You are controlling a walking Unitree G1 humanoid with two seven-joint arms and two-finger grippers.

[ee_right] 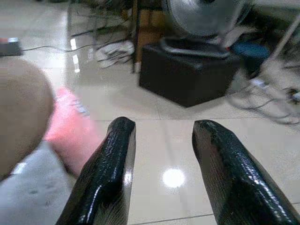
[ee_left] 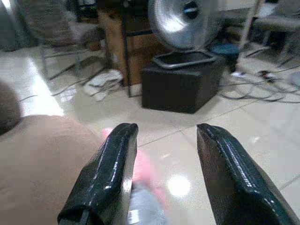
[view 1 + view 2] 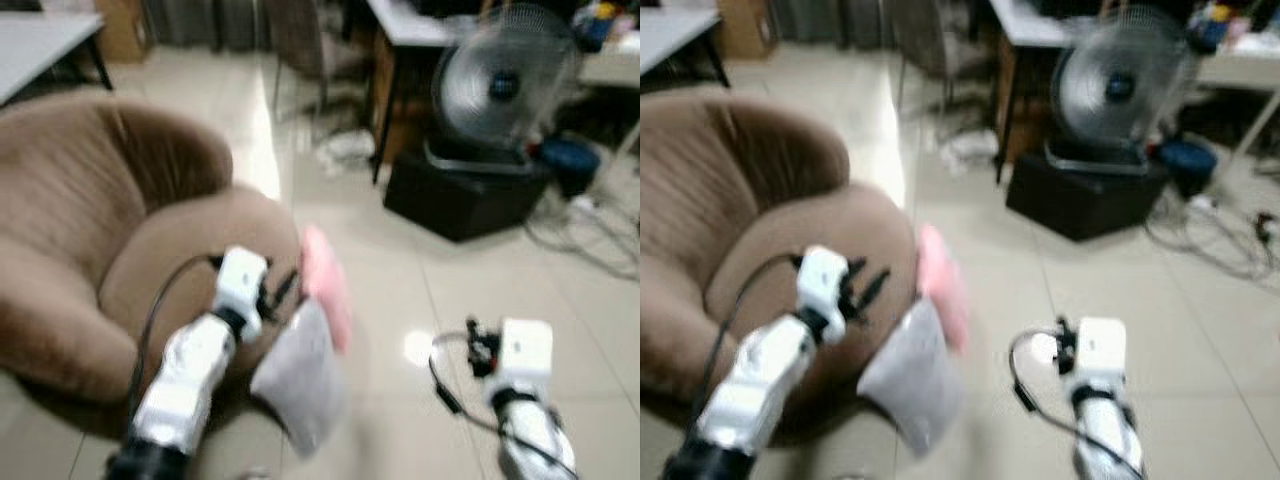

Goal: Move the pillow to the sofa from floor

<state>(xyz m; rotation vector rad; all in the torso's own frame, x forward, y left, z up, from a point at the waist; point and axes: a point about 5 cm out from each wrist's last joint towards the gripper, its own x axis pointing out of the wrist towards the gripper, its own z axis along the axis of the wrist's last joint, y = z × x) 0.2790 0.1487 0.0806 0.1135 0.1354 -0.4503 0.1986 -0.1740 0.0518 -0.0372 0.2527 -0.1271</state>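
Note:
A pink pillow (image 3: 328, 285) and a grey pillow (image 3: 300, 375) lean against the front right side of the brown sofa (image 3: 90, 200), low by the floor. My left gripper (image 2: 164, 131) hovers over the seat's right edge, just left of the pillows, open and holding nothing. The pink pillow (image 2: 140, 164) lies below and between its fingers. My right gripper (image 1: 159, 126) is open over the tiled floor, to the right of the pink pillow (image 1: 70, 131) and the grey pillow (image 1: 33, 192). The head views are blurred.
A fan (image 3: 505, 90) stands on a black box (image 3: 460, 195) at the back right, with cables (image 3: 590, 240) on the floor beside it. A table (image 3: 40, 40) is at the far left, and chairs and a desk stand behind. Open tiles (image 3: 400, 300) lie between sofa and box.

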